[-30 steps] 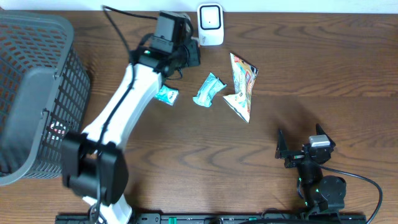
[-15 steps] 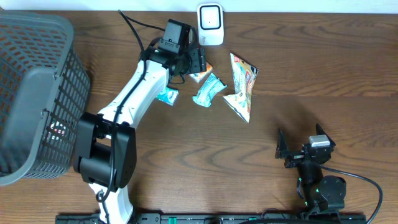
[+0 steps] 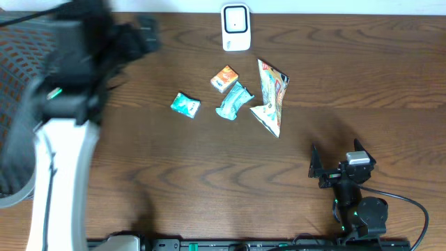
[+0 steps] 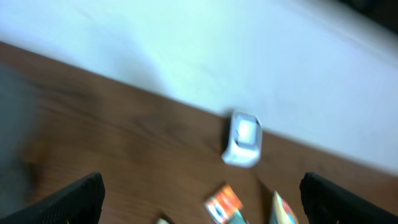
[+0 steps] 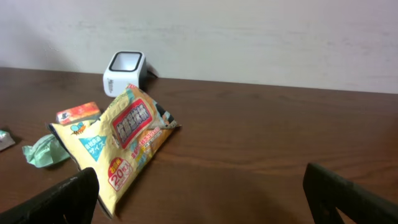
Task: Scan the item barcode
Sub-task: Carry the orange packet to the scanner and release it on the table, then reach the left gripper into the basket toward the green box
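The white barcode scanner point(image 3: 236, 26) point(image 4: 243, 138) point(image 5: 124, 73) stands at the table's far edge. Just in front of it a small orange box point(image 3: 224, 78) point(image 4: 222, 203) point(image 5: 78, 112) lies free on the wood. Beside it are two teal packets point(image 3: 186, 105) point(image 3: 235, 100) and a yellow snack bag point(image 3: 270, 95) point(image 5: 121, 140). My left gripper point(image 3: 139, 36) point(image 4: 202, 199) is a blur high at the far left, open and empty, well away from the items. My right gripper point(image 3: 336, 164) point(image 5: 211, 196) rests open and empty near the front right.
A dark mesh basket point(image 3: 14, 90) fills the left end of the table, with the blurred left arm point(image 3: 63, 132) crossing over it. A white wall runs behind the scanner.
The left gripper opened and released the orange box in front of the scanner, then swung fast to the left toward the basket. The right arm has not moved.
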You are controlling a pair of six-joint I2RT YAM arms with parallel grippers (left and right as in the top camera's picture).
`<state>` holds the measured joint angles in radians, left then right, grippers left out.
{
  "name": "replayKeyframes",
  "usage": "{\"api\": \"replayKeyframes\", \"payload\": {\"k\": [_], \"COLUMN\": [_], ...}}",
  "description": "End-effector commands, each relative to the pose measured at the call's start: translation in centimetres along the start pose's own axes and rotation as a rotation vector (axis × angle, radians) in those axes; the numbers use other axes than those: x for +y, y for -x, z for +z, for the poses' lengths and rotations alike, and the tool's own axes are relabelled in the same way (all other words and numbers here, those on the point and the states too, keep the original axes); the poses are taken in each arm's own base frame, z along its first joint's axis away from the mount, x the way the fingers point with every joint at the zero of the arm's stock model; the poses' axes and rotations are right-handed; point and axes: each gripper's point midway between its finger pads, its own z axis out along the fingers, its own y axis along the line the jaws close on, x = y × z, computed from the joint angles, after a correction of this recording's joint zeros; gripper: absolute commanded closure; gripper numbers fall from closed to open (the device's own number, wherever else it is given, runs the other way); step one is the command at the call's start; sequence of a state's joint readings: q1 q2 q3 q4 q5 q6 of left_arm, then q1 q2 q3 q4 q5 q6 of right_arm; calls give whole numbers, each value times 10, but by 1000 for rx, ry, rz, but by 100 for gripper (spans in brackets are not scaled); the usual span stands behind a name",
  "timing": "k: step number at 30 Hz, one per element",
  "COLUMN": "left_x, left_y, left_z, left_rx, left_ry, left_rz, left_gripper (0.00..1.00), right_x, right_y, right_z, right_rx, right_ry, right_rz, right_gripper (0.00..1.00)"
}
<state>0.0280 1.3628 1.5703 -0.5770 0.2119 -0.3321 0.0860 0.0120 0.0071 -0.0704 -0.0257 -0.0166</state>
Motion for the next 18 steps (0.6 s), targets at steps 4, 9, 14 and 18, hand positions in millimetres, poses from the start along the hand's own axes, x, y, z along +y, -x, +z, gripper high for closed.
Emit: {"api": "replayKeyframes", "payload": {"k": [4,9,14,18], "left_x": [89,182,250,288], "left_y": [50,49,29,2], "left_z": [-82,-123,-128,-117], "left_rx": [-197,-238,-215,-150], "left_ry": [225,523,666,739], "left_rz": [-90,-230,-485,-664], "left_gripper": [1,2,2,2], "right_x": [-3,-3,-3,-3], "right_y": [-1,-1,-1,-1], "right_z": [0,0,0,0], "right_rx": [2,2,2,2], "right_ry": [-13,-13,-13,-13], "right_rz": [-14,-14,-14,-14], "right_gripper": [1,1,1,1]}}
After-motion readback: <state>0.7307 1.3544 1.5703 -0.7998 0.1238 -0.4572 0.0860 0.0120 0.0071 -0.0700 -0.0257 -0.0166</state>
